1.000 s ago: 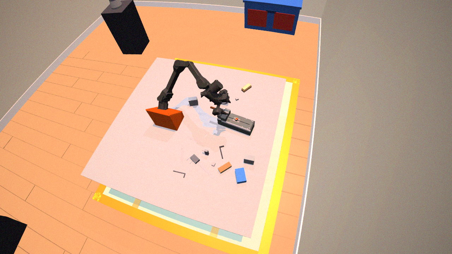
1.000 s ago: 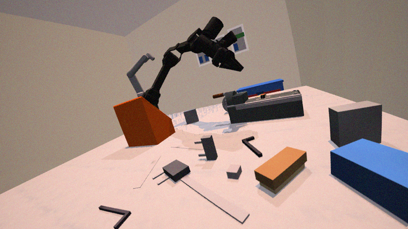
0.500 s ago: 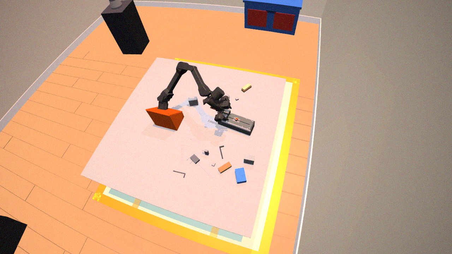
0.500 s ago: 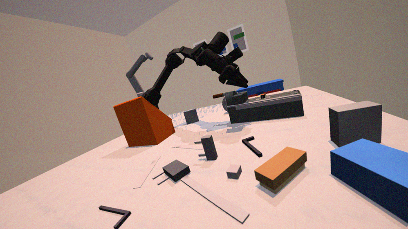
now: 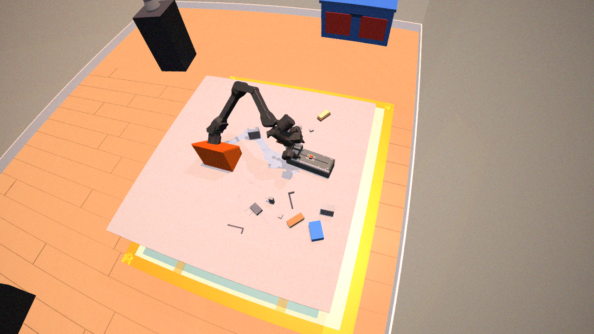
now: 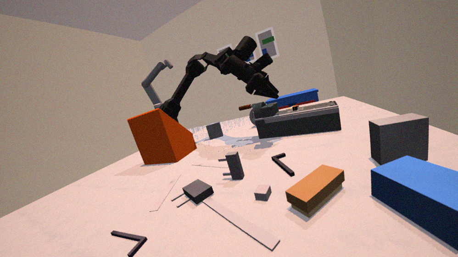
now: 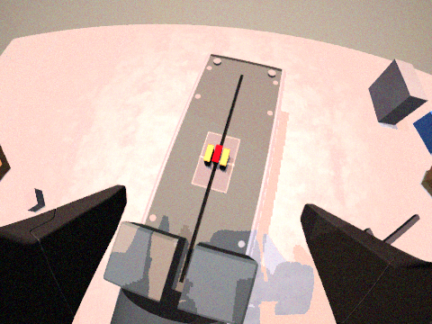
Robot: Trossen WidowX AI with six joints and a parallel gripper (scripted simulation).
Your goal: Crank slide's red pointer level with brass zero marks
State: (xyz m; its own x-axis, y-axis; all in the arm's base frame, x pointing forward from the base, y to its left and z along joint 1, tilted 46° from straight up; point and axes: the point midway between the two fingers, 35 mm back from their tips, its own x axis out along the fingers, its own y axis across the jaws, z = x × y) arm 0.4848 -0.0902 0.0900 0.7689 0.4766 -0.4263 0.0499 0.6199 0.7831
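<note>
The dark machine point(image 5: 309, 166) point(image 6: 296, 123) point(image 7: 252, 112) lies on the table. In the wrist view its red pointer point(image 7: 218, 154) sits in the slot between the left brass mark point(image 7: 209, 154) and right brass mark point(image 7: 224, 158). It looks nearly level, perhaps a hair toward the far end; the small difference is hard to judge. My gripper point(image 6: 274, 93) point(image 7: 217, 204) is open and empty above the crank end of the slide, with grey blocks below. The brown crank handle point(image 6: 244, 107) sticks out behind, below the arm, clear of the fingers. The wrist view does not show it.
The orange pedestal point(image 5: 216, 157) point(image 6: 153, 140) carries the arm. A grey block point(image 5: 326, 210) point(image 6: 399, 140) point(image 7: 391, 94), a blue block point(image 5: 316, 230) point(image 6: 440, 184), an orange block point(image 5: 295, 220) point(image 6: 315, 185) and an L-shaped key point(image 5: 291, 200) point(image 6: 285, 166) lie beside the machine.
</note>
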